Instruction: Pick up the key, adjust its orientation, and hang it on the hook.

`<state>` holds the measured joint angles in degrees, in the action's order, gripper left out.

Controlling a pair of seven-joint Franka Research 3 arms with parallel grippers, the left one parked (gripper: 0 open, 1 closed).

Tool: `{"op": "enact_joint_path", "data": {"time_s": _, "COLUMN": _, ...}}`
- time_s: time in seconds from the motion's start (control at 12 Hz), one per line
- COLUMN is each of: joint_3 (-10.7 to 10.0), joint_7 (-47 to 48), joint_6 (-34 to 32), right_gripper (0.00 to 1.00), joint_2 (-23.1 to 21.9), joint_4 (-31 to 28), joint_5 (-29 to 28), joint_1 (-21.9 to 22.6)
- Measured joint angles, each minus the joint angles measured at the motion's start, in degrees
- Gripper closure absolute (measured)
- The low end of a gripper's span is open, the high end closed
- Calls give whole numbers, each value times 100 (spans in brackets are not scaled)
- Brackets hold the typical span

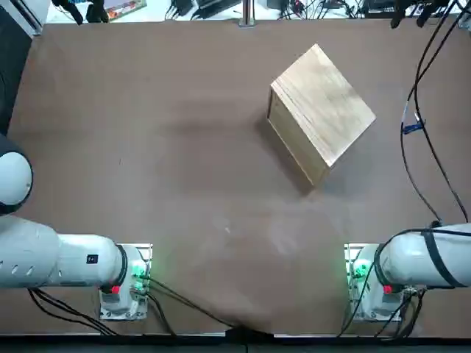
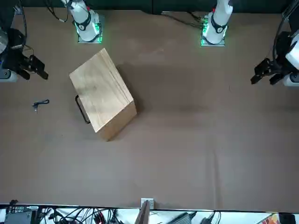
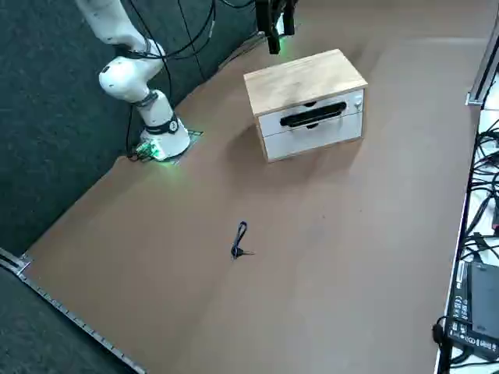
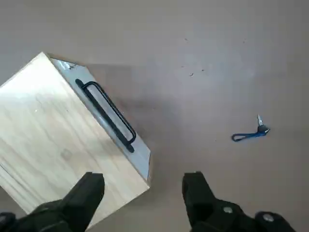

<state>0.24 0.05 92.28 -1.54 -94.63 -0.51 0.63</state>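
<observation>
The brown tabletop (image 1: 110, 147) is evenly and moderately lit, with faint glare towards six o'clock in the top view. A soft shadow is cast at the wooden drawer box's (image 1: 321, 107) eight o'clock side. Green light is thrown around the right arm's base (image 1: 362, 283). Above the table, the right gripper (image 4: 143, 183) is rendered nearly black, its parted fingers (image 4: 195, 191) barely modelled by light.

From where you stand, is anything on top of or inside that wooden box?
Nothing lies on top of the wooden box: just bare, pale wood. Its drawers are shut, so their contents can't be seen. The right gripper hangs above the table, fingers apart.
</observation>
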Motion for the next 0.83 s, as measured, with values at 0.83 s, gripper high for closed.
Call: {"op": "enact_joint_path", "data": {"time_s": 0.83, "joint_3": 0, "joint_7": 2, "joint_6": 2, "right_gripper": 0, "joint_2": 0, "joint_4": 0, "joint_5": 1, "joint_1": 0}}
